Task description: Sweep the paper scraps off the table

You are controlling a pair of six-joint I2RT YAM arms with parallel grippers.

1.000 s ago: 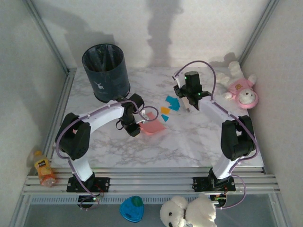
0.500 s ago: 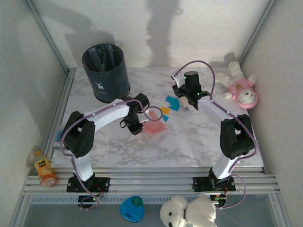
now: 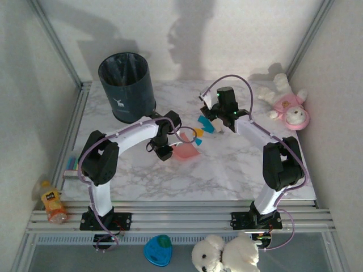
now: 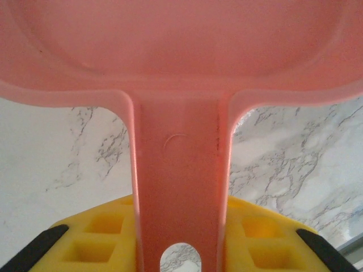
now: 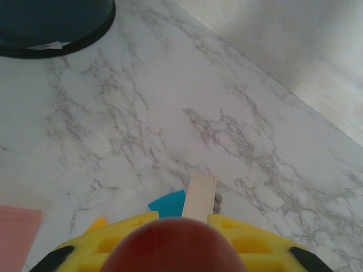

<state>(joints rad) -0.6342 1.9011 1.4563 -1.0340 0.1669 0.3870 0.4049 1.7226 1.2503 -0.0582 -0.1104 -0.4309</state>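
- Several scraps [image 3: 207, 126], teal and orange, lie on the table [image 3: 227, 170] between the dustpan [image 3: 184, 151] and my right pincer [image 3: 215, 120].
- My left pincer [image 3: 164, 152] is closed tight around the handle of the pink dustpan, and the pan mouth faces the scraps.
- My right pincer is clamped on a tool [image 5: 199, 195] with a brown end, and its pale tip is just beside a teal scrap.
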